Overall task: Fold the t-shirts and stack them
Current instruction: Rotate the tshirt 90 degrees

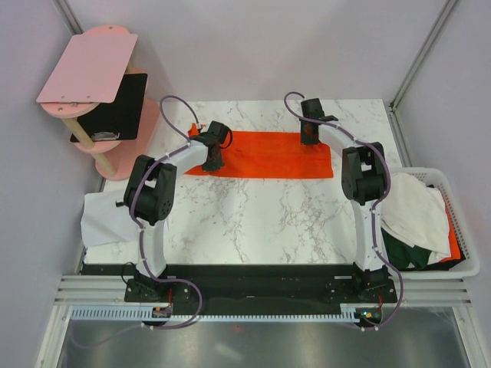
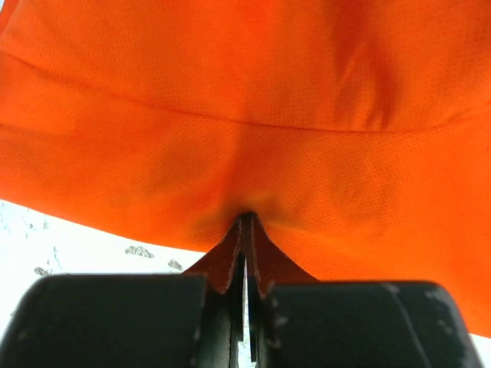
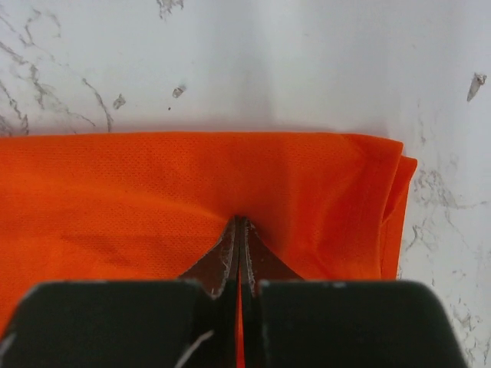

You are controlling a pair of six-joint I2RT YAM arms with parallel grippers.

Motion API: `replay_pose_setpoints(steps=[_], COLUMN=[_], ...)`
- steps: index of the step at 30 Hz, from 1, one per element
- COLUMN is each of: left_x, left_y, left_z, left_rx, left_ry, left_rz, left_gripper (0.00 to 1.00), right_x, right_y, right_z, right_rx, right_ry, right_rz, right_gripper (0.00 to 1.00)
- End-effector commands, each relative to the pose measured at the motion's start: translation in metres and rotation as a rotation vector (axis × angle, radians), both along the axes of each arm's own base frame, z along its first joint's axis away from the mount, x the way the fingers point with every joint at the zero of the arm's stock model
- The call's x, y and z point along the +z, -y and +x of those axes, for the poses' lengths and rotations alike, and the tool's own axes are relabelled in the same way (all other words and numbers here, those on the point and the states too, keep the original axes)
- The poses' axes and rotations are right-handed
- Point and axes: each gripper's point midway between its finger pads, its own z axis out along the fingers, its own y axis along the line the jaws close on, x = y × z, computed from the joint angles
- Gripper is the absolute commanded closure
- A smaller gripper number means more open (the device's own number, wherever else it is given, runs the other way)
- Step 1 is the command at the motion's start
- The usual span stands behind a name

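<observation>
An orange-red t-shirt lies folded into a long flat strip across the far half of the marble table. My left gripper is shut on the strip's near edge at its left end, where the fabric puckers into the closed tips. My right gripper is shut on the far edge near the right end. There the cloth bunches between the closed tips, and the layered folded end shows just to their right. A white t-shirt and a dark green one lie in the basket.
A white basket hangs off the table's right side. White fabric drapes over the left edge. A pink board stand with a black panel stands beyond the far left corner. Grey walls enclose the cell.
</observation>
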Motion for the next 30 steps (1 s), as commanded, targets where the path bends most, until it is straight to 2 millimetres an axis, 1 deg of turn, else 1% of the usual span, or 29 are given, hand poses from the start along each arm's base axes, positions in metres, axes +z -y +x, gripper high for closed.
replay_pose_setpoints(steps=[1, 2, 3, 4, 5, 6, 7, 8, 9, 10, 11, 12, 13, 14, 15, 16, 17, 18, 19, 20, 21, 22, 23, 25, 26, 27, 28, 29, 30], left_x=[-0.004, -0.005, -0.009, -0.006, -0.006, -0.005, -0.006, -0.004, 0.005, -0.001, 0.0, 0.01, 0.007, 0.008, 0.022, 0.018, 0.023, 0.036, 0.039, 0.051, 0.059, 0.065, 0.08, 0.094, 0.109, 0.114, 0.124, 0.133, 0.137], left_y=[-0.022, -0.024, -0.029, -0.032, -0.035, -0.035, -0.039, -0.04, -0.04, -0.042, -0.042, -0.037, -0.033, -0.029, -0.019, -0.013, -0.01, 0.001, 0.005, 0.009, 0.012, 0.013, 0.012, 0.018, 0.018, 0.026, 0.031, 0.033, 0.044], left_z=[0.012, 0.013, 0.014, 0.021, 0.022, 0.03, 0.034, 0.038, 0.048, 0.051, 0.056, 0.069, 0.075, 0.081, 0.096, 0.101, 0.107, 0.116, 0.118, 0.119, 0.116, 0.112, 0.102, 0.091, 0.074, 0.064, 0.057, 0.038, 0.024], left_rx=[0.085, 0.09, 0.096, 0.102, 0.105, 0.106, 0.104, 0.101, 0.099, 0.089, 0.085, 0.067, 0.047, 0.035, -0.007, -0.031, -0.044, -0.086, -0.098, -0.11, -0.117, -0.12, -0.114, -0.126, -0.134, -0.156, -0.175, -0.192, -0.221], left_ry=[-0.016, -0.024, -0.034, -0.027, -0.033, -0.025, -0.027, -0.025, -0.006, -0.021, -0.018, 0.006, 0.001, 0.006, 0.039, 0.034, 0.045, 0.075, 0.077, 0.097, 0.105, 0.112, 0.127, 0.157, 0.175, 0.183, 0.209, 0.213, 0.213], left_rz=[0.034, 0.034, 0.044, 0.043, 0.049, 0.056, 0.066, 0.072, 0.072, 0.084, 0.087, 0.075, 0.069, 0.059, 0.025, 0.016, 0.005, -0.031, -0.04, -0.059, -0.063, -0.06, -0.059, -0.064, -0.071, -0.081, -0.096, -0.113, -0.129], left_gripper=[0.98, 0.98, 0.98, 0.98, 0.98, 0.98, 0.98, 0.98, 0.98, 0.98, 0.98, 0.98, 0.98, 0.98, 0.98, 0.98, 0.98, 0.98, 0.96, 0.93, 0.93, 0.92, 0.93, 0.94, 0.96, 0.97, 0.98, 0.98, 0.98], right_x=[-0.012, -0.018, -0.014, -0.015, -0.021, -0.015, -0.023, -0.015, -0.016, -0.023, -0.015, -0.015, -0.023, -0.014, -0.015, -0.024, -0.017, -0.017, -0.024, -0.016, -0.02, -0.018, -0.012, -0.01, -0.009, -0.009, -0.009, -0.009, -0.008], right_y=[0.022, 0.024, 0.026, 0.025, 0.028, 0.025, 0.025, 0.023, 0.017, 0.018, 0.015, 0.006, 0.006, -0.004, -0.008, -0.009, -0.018, -0.023, -0.027, -0.038, -0.041, -0.049, -0.062, -0.075, -0.089, -0.102, -0.113, -0.134, -0.146], right_z=[-0.034, -0.045, -0.049, -0.055, -0.068, -0.074, -0.088, -0.093, -0.101, -0.118, -0.126, -0.136, -0.154, -0.163, -0.173, -0.193, -0.202, -0.211, -0.231, -0.237, -0.25, -0.258, -0.266, -0.278, -0.286, -0.294, -0.298, -0.312, -0.317], right_rx=[-0.055, -0.058, -0.067, -0.067, -0.064, -0.056, -0.053, -0.046, -0.031, -0.026, -0.016, 0.01, 0.012, 0.039, 0.057, 0.06, 0.088, 0.103, 0.122, 0.147, 0.167, 0.185, 0.221, 0.252, 0.285, 0.315, 0.336, 0.397, 0.416], right_ry=[-0.117, -0.154, -0.162, -0.178, -0.217, -0.22, -0.255, -0.251, -0.262, -0.297, -0.296, -0.309, -0.347, -0.333, -0.345, -0.386, -0.378, -0.387, -0.427, -0.404, -0.428, -0.436, -0.429, -0.438, -0.437, -0.451, -0.452, -0.47, -0.475], right_rz=[-0.088, -0.1, -0.102, -0.103, -0.111, -0.109, -0.114, -0.111, -0.109, -0.119, -0.112, -0.095, -0.099, -0.091, -0.089, -0.085, -0.059, -0.036, -0.014, 0.016, 0.029, 0.057, 0.075, 0.102, 0.113, 0.148, 0.17, 0.202, 0.22], right_gripper=[1.0, 1.0, 1.0, 1.0, 1.0, 1.0, 1.0, 1.0, 1.0, 1.0, 1.0, 1.0, 1.0, 1.0, 1.0, 1.0, 1.0, 1.0, 1.0, 1.0, 1.0, 1.0, 1.0, 1.0, 1.0, 1.0, 1.0, 1.0, 1.0])
